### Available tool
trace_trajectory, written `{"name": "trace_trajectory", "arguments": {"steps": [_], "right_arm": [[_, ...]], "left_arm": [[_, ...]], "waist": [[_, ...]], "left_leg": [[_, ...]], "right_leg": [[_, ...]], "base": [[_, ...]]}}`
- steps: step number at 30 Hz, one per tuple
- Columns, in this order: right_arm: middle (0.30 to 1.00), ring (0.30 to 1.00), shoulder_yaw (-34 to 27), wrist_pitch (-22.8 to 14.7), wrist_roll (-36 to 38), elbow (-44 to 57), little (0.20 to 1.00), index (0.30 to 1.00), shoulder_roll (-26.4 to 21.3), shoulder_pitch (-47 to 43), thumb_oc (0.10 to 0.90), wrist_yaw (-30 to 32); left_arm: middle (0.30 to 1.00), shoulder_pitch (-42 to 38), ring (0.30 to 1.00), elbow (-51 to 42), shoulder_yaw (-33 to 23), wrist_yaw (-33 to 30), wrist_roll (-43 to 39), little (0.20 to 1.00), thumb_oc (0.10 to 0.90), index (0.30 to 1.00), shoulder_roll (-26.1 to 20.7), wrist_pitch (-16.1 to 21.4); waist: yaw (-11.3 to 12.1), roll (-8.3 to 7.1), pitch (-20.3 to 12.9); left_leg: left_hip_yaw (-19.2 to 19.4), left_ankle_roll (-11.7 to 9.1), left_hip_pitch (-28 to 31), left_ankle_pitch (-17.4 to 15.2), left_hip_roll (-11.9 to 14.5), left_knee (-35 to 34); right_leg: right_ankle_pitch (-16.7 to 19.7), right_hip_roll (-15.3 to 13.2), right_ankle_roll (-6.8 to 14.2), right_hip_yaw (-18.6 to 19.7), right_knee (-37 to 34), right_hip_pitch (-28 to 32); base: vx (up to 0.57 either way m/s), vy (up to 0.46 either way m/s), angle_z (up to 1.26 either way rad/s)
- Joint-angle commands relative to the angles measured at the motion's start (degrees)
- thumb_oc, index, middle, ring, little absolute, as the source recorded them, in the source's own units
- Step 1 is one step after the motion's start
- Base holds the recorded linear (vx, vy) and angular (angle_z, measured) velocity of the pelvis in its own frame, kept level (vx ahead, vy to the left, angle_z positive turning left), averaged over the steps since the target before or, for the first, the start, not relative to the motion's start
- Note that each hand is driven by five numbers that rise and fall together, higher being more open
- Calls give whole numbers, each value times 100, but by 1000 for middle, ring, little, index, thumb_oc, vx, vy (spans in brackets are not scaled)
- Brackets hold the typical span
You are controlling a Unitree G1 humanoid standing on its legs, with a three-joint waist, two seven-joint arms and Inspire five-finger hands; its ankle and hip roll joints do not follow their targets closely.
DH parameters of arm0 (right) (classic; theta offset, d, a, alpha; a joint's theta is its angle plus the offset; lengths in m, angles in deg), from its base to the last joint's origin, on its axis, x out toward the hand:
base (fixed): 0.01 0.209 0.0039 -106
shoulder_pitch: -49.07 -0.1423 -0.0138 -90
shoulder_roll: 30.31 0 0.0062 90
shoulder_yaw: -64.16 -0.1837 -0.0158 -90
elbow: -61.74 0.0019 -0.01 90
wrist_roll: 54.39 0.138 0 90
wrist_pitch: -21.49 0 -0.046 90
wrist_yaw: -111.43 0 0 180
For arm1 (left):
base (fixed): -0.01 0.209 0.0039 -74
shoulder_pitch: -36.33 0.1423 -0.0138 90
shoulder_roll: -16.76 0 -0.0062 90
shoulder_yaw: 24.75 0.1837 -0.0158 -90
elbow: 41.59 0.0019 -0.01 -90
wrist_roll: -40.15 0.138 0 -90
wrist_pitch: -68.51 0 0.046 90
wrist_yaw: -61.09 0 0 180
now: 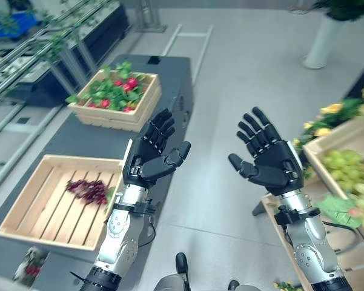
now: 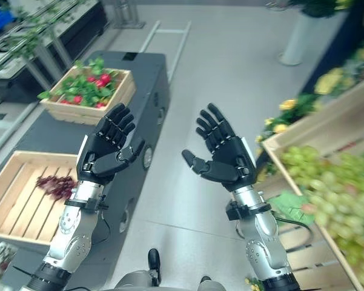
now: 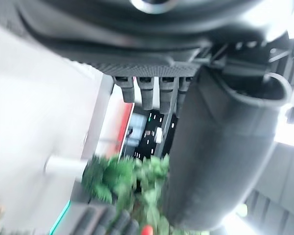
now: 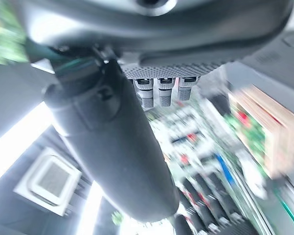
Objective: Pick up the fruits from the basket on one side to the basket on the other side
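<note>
A: Hands?

B: Both were raised in front of the robot over the floor, palms facing in. Left hand had its fingers straight and spread, thumb out, holding nothing. Right hand was the same: fingers splayed, thumb out, empty.

A: Fruit?

B: A dark red grape bunch lay in the near wooden crate on the dark bench, to the robot's left. A farther crate on the same bench held red fruit among green leaves. To the right, another wooden crate on a stand held green grapes, with yellow flowers beside it.

A: Why were the hands up like that?

B: Looked like a ready pose between crates, neither reaching yet. My guess: the robot stood in the aisle so each side was one turn away.

A: Stage?

B: No pick under way. Which side was the source I couldn't tell.
</note>
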Motion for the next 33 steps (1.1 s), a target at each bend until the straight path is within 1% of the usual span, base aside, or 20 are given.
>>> {"name": "trace_trajectory", "arguments": {"steps": [1, 3, 8, 9, 12, 13, 14, 16, 17, 18, 19, 20, 21, 23, 24, 26, 27, 28, 29, 33], "right_arm": [[900, 900, -2, -345, 534, 192, 900, 900, 263, -442, 800, -168], [900, 900, 174, -152, 679, 164, 900, 900, 289, -383, 800, -168], [900, 900, 221, -22, 804, 42, 900, 900, 263, -404, 800, -601], [900, 900, 220, -22, 805, 41, 900, 900, 263, -405, 800, -602], [900, 900, 259, 77, 875, -11, 900, 900, 246, -517, 800, -568], [900, 900, 271, 100, 858, -19, 900, 900, 268, -535, 800, -590], [900, 900, 300, 122, 828, -16, 900, 900, 299, -542, 800, -677], [900, 900, 380, 167, 762, 68, 900, 900, 291, -521, 800, -789], [900, 900, 400, 167, 756, 146, 900, 900, 233, -466, 800, -853], [900, 900, 396, 178, 771, 161, 900, 900, 202, -447, 800, -905], [900, 900, 392, 177, 800, 170, 900, 900, 167, -435, 800, -960], [900, 900, 360, 180, 899, 217, 900, 900, 83, -372, 800, -1097], [900, 900, 348, 176, 922, 232, 900, 900, 68, -349, 800, -1128], [900, 900, 338, 147, 1025, 168, 900, 900, 88, -382, 800, -1212], [900, 900, 334, 105, 999, 54, 900, 900, 137, -467, 800, -1235], [900, 900, 330, 90, 883, 4, 900, 900, 184, -517, 800, -1239], [900, 900, 320, 89, 782, 31, 900, 900, 188, -495, 800, -1132], [900, 900, 318, 109, 778, 45, 900, 900, 193, -483, 800, -1128], [900, 900, 278, 138, 811, 78, 900, 900, 194, -437, 800, -1135], [900, 900, 88, 67, 890, 166, 900, 900, 207, -86, 800, -1301]], "left_arm": [[900, -254, 900, -419, -179, -54, 341, 900, 800, 900, -262, 892], [900, -237, 900, -430, -198, -107, 334, 900, 800, 900, -318, 868], [900, -197, 900, -479, -334, -64, 254, 900, 800, 900, -385, 820], [900, -197, 900, -479, -334, -64, 253, 900, 800, 900, -385, 820], [900, -249, 900, -546, -328, 8, 161, 900, 800, 900, -366, 637], [900, -262, 900, -558, -316, 33, 178, 900, 800, 900, -354, 600], [900, -279, 900, -555, -298, 87, 129, 900, 800, 900, -352, 590], [900, -320, 900, -575, -292, 141, 142, 900, 800, 900, -335, 536], [900, -353, 900, -594, -296, 199, 84, 900, 800, 900, -357, 461], [900, -364, 900, -603, -311, 240, 57, 900, 800, 900, -368, 423], [900, -371, 900, -611, -322, 256, 44, 900, 800, 900, -374, 389], [900, -370, 900, -627, -320, 260, -5, 900, 800, 900, -389, 354], [900, -367, 900, -631, -317, 253, -6, 900, 800, 900, -386, 351], [900, -383, 900, -611, -283, 207, 69, 900, 800, 900, -347, 351], [900, -412, 900, -582, -227, 204, 118, 900, 800, 900, -313, 355], [900, -411, 900, -563, -167, 210, 169, 900, 800, 900, -253, 339], [900, -355, 900, -558, -161, 258, 142, 900, 800, 900, -238, 336], [900, -328, 900, -570, -166, 249, 141, 900, 800, 900, -231, 334], [900, -261, 900, -569, -187, 308, 93, 900, 800, 900, -249, 370], [900, 33, 900, -654, -345, 677, -69, 900, 800, 900, -349, 423]], "waist": [[154, -417, -545], [246, -413, -597], [402, -419, -571], [400, -419, -569], [504, -412, -523], [521, -407, -498], [532, -390, -424], [526, -376, -340], [485, -375, -274], [465, -376, -265], [450, -374, -274], [399, -400, -273], [381, -399, -276], [359, -438, -264], [345, -468, -259], [298, -515, -276], [258, -545, -287], [244, -552, -287], [206, -571, -286], [37, -611, -253]], "left_leg": [[-266, -309, 332, -428, -28, -146], [-433, -225, 402, -522, -166, -158], [-641, -32, 508, -612, -327, -158], [-643, -31, 508, -612, -329, -158], [-741, 87, 526, -597, -433, -158], [-783, 135, 528, -590, -474, -158], [-847, 211, 546, -567, -538, -156], [-944, 272, 540, -555, -608, -128], [-1073, 319, 558, -565, -684, -101], [-1134, 327, 564, -562, -703, -93], [-1181, 330, 554, -555, -708, -90], [-1309, 327, 561, -545, -750, -81], [-1348, 323, 565, -541, -752, -81], [-1437, 314, 597, -612, -787, -75], [-1504, 313, 623, -693, -815, -87], [-1616, 340, 630, -797, -883, -95], [-1686, 360, 651, -888, -908, -79], [-1698, 367, 659, -921, -908, -67], [-1738, 379, 665, -983, -920, -31], [-1852, 397, 702, -1139, -842, 133]], "right_leg": [[1057, 150, -194, 129, -755, -319], [1061, 10, -110, 28, -624, -348], [1009, -205, 24, -42, -205, -432], [1005, -208, 25, -43, -198, -434], [1005, -356, 76, -27, 295, -563], [1090, -430, 81, -10, 610, -661], [1240, -520, 91, 100, 1234, -886], [1336, -529, 80, 271, 1829, -1144], [1392, -450, 73, 497, 2221, -1340], [1389, -392, 60, 573, 2233, -1377], [1400, -328, 47, 631, 2181, -1405], [1362, -194, 19, 761, 1795, -1387], [1350, -162, 8, 764, 1673, -1358], [1445, -128, 29, 864, 880, -1350], [1549, -93, 74, 994, 345, -1346], [1825, -55, 171, 1307, -128, -1434], [2049, -45, 233, 1564, -392, -1493], [2109, -42, 248, 1635, -446, -1509], [2229, -18, 267, 1846, -538, -1566], [2237, 199, 269, 2381, -504, -1688]], "base": [[94, 254, 40], [97, 255, 19], [81, 221, 22], [71, 207, 9], [61, 242, 16], [34, 227, 26], [30, 230, 26], [23, 204, 30], [40, 148, 40], [49, 74, 45], [78, -3, 55], [79, -21, 60], [103, -56, 57], [106, -113, 75], [122, -171, 77], [142, -197, 64], [157, -199, 73], [183, -236, 60], [170, -221, 70], [201, -309, 81]]}}
